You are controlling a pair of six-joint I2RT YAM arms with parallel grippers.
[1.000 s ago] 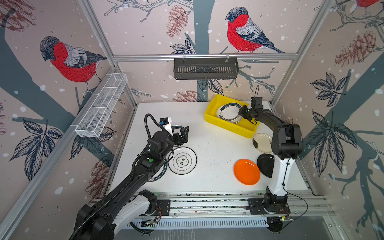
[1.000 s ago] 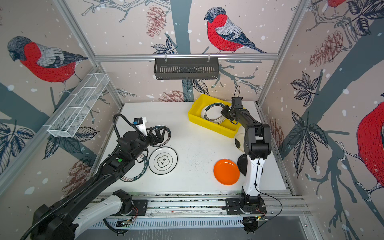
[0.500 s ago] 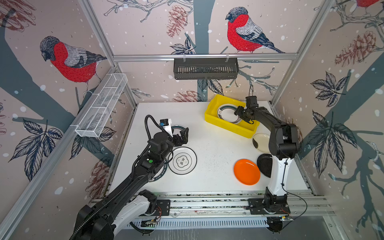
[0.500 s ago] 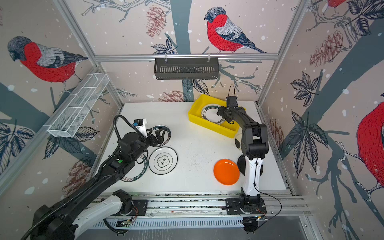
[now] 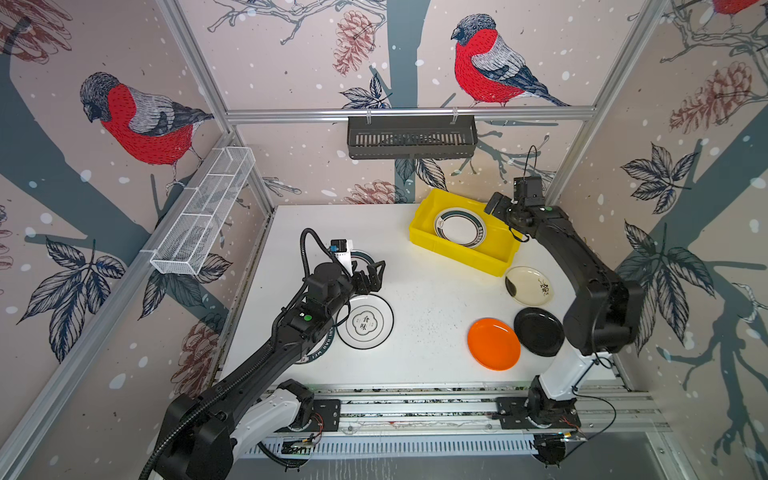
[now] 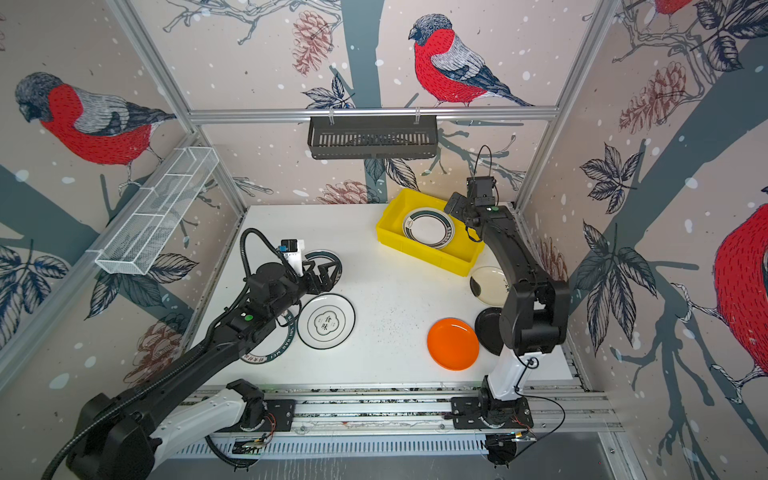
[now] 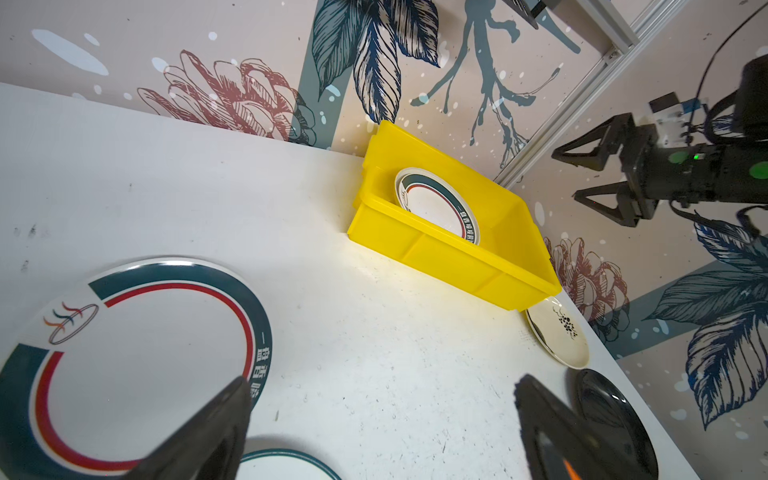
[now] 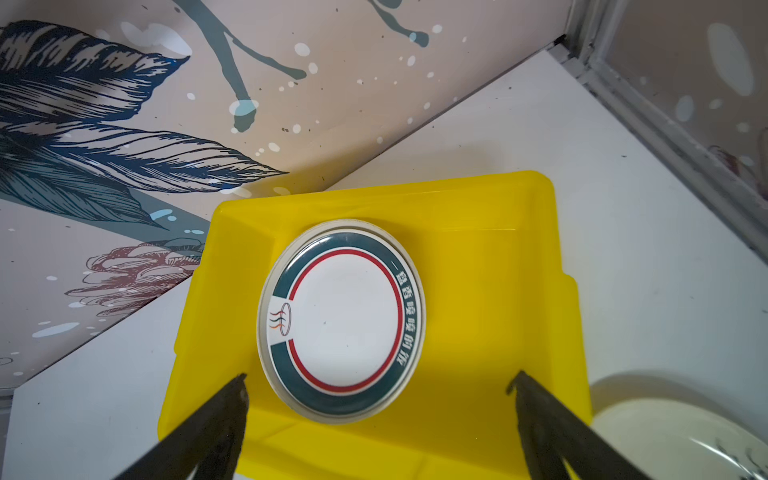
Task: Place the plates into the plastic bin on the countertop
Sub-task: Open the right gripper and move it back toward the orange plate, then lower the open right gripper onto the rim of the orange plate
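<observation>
Both top views: vs 1 s ago the right gripper (image 5: 495, 204) has let go and pulled up. It was low at the plate rim, and now hangs over the right end of the plastic bin (image 5: 457, 254), at the far right corner of the countertop (image 5: 432, 291). The teal-ringed plate (image 5: 460, 228) lies inside the bin, round and glossy. The left gripper (image 5: 374, 276) has shifted slightly right, spread wide and empty, above a second teal-rimmed plate (image 5: 363, 255) near the left edge. Loose on the matte white top: black-ringed plate (image 5: 365, 322), orange plate (image 5: 493, 343), black plate (image 5: 539, 331), and cream plate (image 5: 528, 286) just beside the bin's near corner.

Left wrist: right jaws gape wide, black triangular frames with nothing between them.

Right wrist: the bin is smooth yellow plastic with a lipped rim. The plate lies flat on its floor and has a thin red inner line. Its far edge looks doubled; can't tell if a second plate sits under it.
</observation>
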